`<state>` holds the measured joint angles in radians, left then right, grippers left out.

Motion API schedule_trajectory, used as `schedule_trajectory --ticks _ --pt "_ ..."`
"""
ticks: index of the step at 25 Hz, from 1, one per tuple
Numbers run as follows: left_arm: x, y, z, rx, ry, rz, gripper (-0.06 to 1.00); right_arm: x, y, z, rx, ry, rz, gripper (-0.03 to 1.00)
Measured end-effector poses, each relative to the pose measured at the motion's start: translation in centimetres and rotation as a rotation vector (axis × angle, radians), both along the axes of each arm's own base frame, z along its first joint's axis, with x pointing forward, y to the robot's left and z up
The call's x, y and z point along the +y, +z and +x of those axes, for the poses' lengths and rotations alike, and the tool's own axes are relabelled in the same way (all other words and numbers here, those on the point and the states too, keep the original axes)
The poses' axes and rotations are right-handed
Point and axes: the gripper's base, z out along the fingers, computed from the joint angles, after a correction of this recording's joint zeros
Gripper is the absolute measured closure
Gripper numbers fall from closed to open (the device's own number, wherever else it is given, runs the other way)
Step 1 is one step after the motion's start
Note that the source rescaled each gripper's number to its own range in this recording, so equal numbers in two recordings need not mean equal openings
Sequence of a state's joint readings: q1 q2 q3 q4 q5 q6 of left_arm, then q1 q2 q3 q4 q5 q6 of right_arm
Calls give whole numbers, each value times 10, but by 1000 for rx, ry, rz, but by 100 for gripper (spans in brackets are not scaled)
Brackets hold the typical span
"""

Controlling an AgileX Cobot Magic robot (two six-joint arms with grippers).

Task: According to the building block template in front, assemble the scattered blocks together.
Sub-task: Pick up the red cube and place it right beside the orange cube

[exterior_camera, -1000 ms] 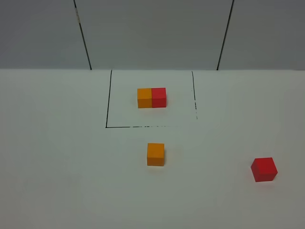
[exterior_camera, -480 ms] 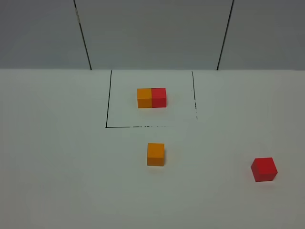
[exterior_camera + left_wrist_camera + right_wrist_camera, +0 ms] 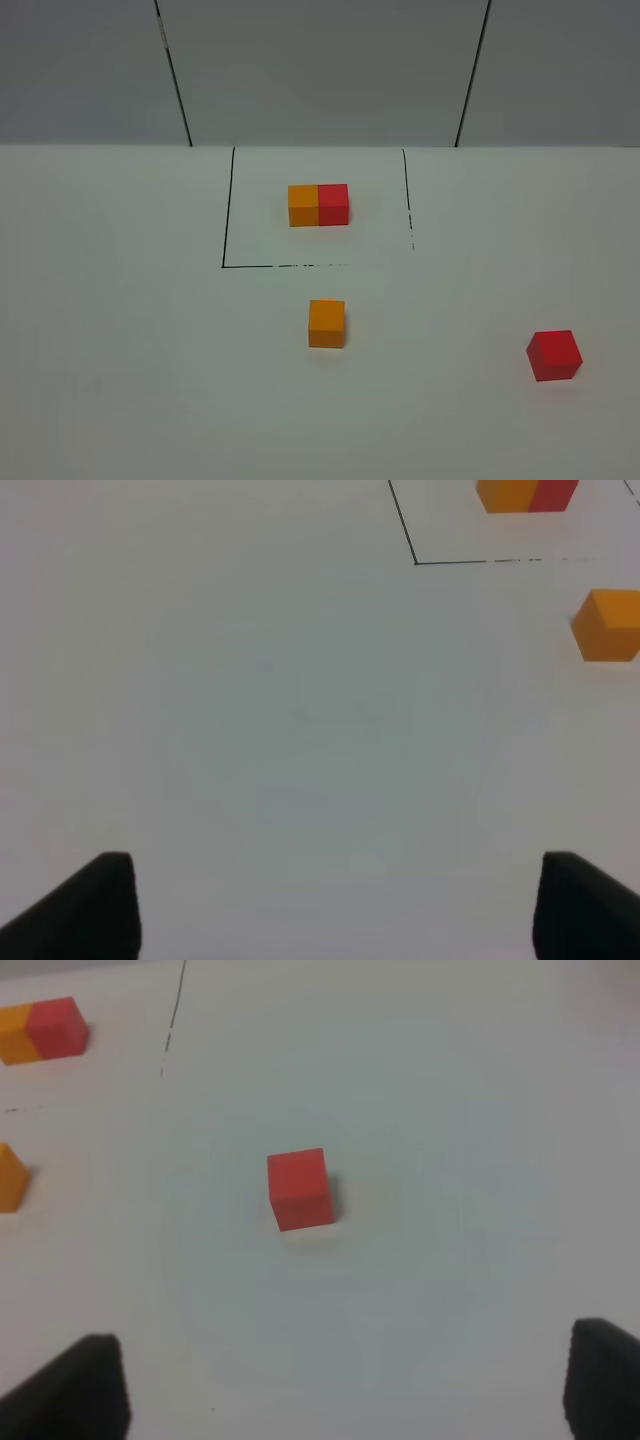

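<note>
Right wrist: cube [image 3: 300, 1188] beyond end effector [image 3: 340, 1385]

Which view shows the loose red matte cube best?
Right wrist: the loose red matte cube sits whole near the middle of the picture, with its top and side faces visible and nothing covering it. Exterior high also shows the cube whole, but smaller and toward the right edge. Left wrist does not show it.

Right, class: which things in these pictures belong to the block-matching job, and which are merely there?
Belong to the job:
- orange-red template
- loose orange cube
- loose red cube

Merely there:
- black outline around the template
- white table
- grey wall panels
</note>
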<state>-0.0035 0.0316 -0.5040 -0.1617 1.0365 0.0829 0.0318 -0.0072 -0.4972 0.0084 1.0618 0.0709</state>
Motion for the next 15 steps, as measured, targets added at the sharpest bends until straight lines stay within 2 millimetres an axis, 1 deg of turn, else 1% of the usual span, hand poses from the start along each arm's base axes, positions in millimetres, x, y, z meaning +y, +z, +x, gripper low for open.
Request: schedule_trajectory --ticks 15 --pt "0 0 0 0 0 0 27 0 0 0 0 0 0 23"
